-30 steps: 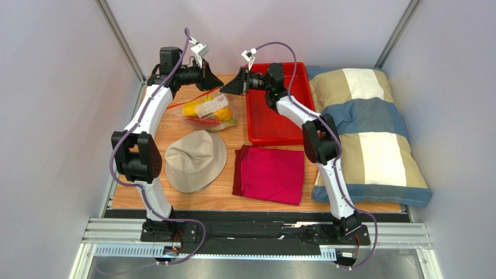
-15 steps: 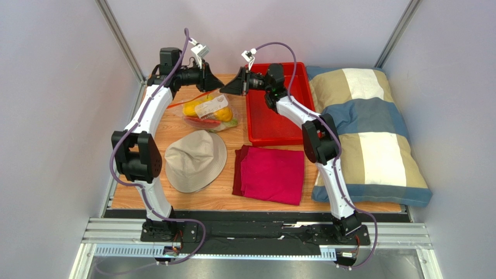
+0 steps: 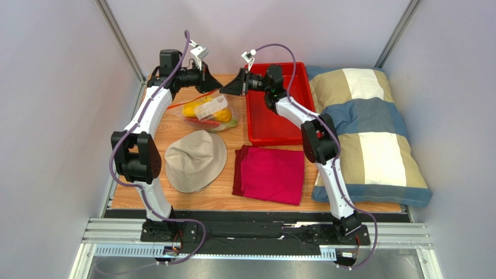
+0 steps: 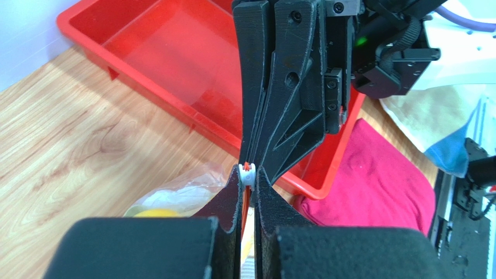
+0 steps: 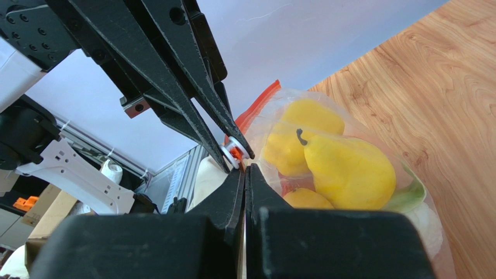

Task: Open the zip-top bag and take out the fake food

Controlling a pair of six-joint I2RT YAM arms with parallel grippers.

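Observation:
The zip-top bag (image 3: 209,112) lies on the wooden table at the back left, its orange-red zip strip (image 5: 256,107) raised. Inside it is fake food: a yellow pear (image 5: 343,168), another yellow fruit (image 5: 305,119) and an orange piece (image 5: 305,199). My left gripper (image 4: 248,174) is shut on the white zip slider (image 4: 247,172) at the bag's raised corner. My right gripper (image 5: 244,168) is shut on the bag's edge right beside the slider (image 5: 234,152). In the top view the left gripper (image 3: 216,86) and right gripper (image 3: 226,89) meet tip to tip above the bag.
A red tray (image 3: 273,125) stands just right of the bag. A beige hat (image 3: 195,160) and a folded red cloth (image 3: 270,173) lie nearer the arms. A striped pillow (image 3: 367,133) fills the right side. Walls close the back and sides.
Almost nothing. Both grippers stay pinched together at the bag's zip corner, shifted only very slightly towards the front.

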